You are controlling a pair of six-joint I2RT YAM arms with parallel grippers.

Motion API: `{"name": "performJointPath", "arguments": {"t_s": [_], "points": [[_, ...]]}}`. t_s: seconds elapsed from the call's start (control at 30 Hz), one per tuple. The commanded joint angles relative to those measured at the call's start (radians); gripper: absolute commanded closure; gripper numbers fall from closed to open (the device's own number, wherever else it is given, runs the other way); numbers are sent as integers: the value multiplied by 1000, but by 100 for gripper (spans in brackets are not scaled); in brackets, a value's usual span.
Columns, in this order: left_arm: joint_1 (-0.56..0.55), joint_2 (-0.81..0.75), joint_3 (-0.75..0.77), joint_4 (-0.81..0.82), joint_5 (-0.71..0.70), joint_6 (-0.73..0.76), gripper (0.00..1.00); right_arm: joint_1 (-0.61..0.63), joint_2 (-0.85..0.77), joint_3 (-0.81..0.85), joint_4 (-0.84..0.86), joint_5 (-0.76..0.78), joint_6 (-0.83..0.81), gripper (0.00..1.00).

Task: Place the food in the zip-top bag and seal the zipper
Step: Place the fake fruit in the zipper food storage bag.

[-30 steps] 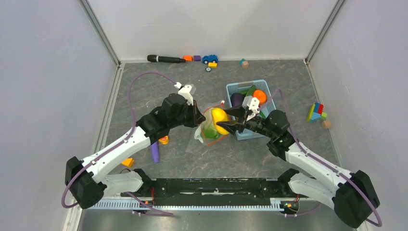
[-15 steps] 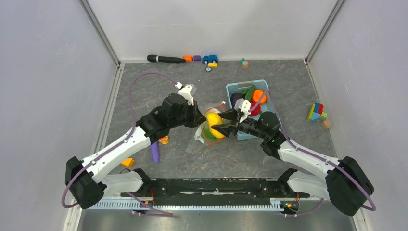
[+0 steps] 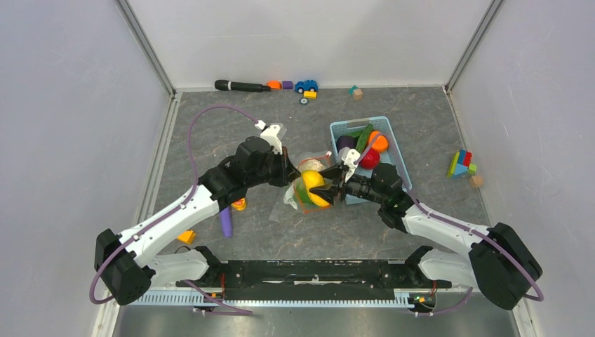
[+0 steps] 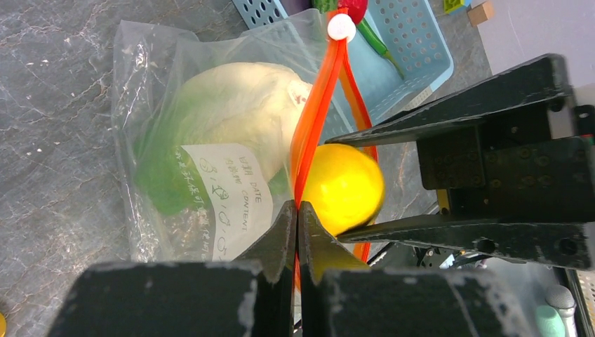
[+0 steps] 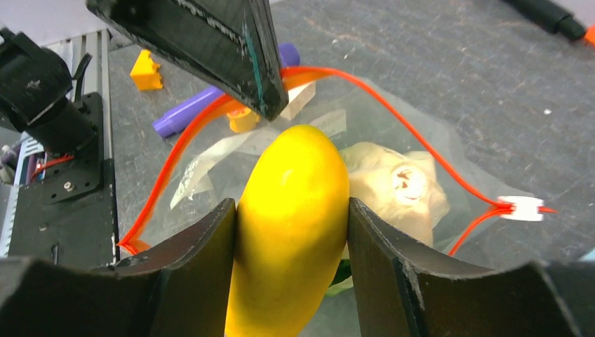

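Top view: the right gripper (image 3: 326,188) still holds the yellow piece (image 3: 313,188) at the mouth of the zip-top bag (image 3: 298,202). Insertion looks close; more produce (image 3: 370,149) waits in the basket. Left wrist: the left gripper (image 4: 296,219) is pinched flat on the orange-red zipper (image 4: 317,112), lifting the crinkly clear film; a pale, lobed cabbage (image 4: 235,95) sits inside. Right wrist: jaws half-spread, clamped on the smooth, glossy oval, which is possibly just past the rim; hard to tell.
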Motion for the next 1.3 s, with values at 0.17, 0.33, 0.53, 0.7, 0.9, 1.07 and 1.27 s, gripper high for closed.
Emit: {"name": "performJointPath", "arguments": {"t_s": [0.17, 0.33, 0.53, 0.7, 0.9, 1.07, 1.27], "points": [[-2, -28, -9, 72, 50, -20, 98, 36, 74, 137, -200, -82, -147, 73], [-2, -32, -11, 84, 74, -15, 98, 57, 106, 195, -267, -71, -174, 61], [-1, -40, -12, 89, 72, -18, 98, 62, 125, 237, -311, -31, -164, 33], [-2, -38, -14, 89, 68, -18, 98, 61, 98, 241, -324, -10, -144, 5], [-2, -38, -14, 87, 61, -20, 98, 62, 50, 252, -359, 44, -136, 2], [-2, -40, -15, 77, 45, -20, 98, 62, 4, 264, -412, 171, -140, 2], [-1, -45, -18, 79, 34, -21, 98, 53, -79, 278, -476, 457, -90, 2]]}}
